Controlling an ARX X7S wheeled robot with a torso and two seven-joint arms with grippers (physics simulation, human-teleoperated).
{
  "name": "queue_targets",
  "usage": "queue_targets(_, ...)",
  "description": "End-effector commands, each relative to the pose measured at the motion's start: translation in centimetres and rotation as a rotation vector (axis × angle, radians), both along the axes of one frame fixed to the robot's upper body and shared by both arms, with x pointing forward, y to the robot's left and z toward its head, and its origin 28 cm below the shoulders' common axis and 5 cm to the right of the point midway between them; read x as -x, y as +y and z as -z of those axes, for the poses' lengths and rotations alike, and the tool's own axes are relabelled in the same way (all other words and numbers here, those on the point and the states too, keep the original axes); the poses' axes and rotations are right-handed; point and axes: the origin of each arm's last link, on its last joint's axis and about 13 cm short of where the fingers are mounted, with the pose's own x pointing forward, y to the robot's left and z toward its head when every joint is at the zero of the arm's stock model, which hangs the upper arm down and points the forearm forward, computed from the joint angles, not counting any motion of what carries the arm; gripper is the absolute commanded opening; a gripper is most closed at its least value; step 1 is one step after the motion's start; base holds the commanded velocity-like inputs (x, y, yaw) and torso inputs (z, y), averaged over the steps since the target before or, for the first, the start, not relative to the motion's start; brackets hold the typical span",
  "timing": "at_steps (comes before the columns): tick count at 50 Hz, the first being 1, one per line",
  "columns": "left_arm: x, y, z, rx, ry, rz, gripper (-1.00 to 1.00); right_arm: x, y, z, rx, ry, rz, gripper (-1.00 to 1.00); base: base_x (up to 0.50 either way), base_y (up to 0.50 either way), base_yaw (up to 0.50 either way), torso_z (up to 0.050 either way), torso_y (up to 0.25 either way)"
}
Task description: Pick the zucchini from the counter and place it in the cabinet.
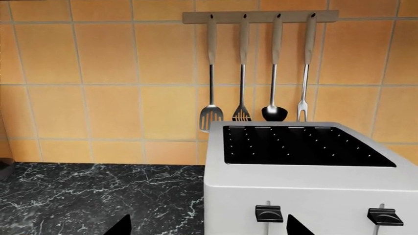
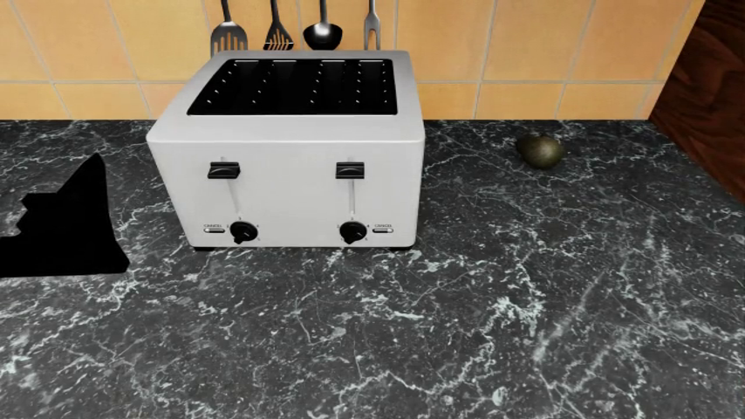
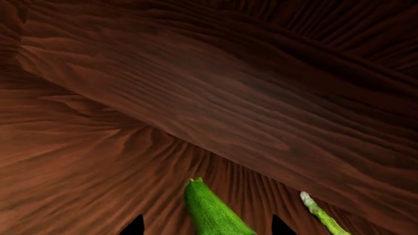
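Note:
The bright-green zucchini (image 3: 212, 213) lies between my right gripper's (image 3: 205, 227) two dark fingertips, against the dark wood inside of the cabinet (image 3: 196, 112). The fingertips stand wide apart, with a gap on each side of the zucchini, so this gripper is open. My left gripper (image 1: 205, 227) is open and empty, low over the black marble counter (image 1: 78, 196), facing the toaster's left front corner. It shows as a black shape at the left of the head view (image 2: 70, 227). The right gripper is out of the head view.
A white four-slot toaster (image 2: 291, 148) stands at the back of the counter (image 2: 524, 305). A dark olive roundish fruit (image 2: 540, 150) lies to its right. Utensils hang on a wall rack (image 1: 260, 17). Dark wood panel (image 2: 710, 87) at far right. A thin pale-green stalk (image 3: 320, 213) lies beside the zucchini.

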Motion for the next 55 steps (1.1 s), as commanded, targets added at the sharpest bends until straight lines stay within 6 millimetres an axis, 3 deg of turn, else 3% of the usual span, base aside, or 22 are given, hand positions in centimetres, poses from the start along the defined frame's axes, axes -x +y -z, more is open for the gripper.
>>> queue_targets(1,-0.2,0.0,-0.1,-0.001,-0.003,-0.001,1.0,1.4,0.6,-1.1,-0.04,0.007,-0.1,1.0,0.0,0.0,0.0,0.0,0.0)
queue_targets(13,-0.4,-0.1,-0.5,-0.003,-0.011,0.006,1.0,9.5,0.4,-2.2,-0.061,-0.067,-0.125,1.0,0.0,0.0,0.0,0.0,0.0)
queue_targets(21,-0.6,0.0,-0.4,-0.002,-0.017,0.005,1.0,13.2,0.0,-1.1,-0.043,-0.098,-0.099,1.0,0.0,0.0,0.0,0.0,0.0)
queue_targets(40,-1.0,-0.3,-1.0,-0.021,-0.031,0.025,1.0,17.7,0.9,6.5,0.05,-0.052,-0.233,1.0,0.0,0.0,0.0,0.0,0.0)
queue_targets(49,-1.0,-0.5,-1.2,-0.026,-0.035,0.034,1.0,18.2,1.4,10.8,0.111,0.014,-0.351,1.0,0.0,0.0,0.0,0.0,0.0)
queue_targets(55,-1.1,-0.7,-1.2,-0.032,-0.038,0.049,1.0,17.5,1.6,12.1,0.109,0.005,-0.368,1.0,0.0,0.0,0.0,0.0,0.0)
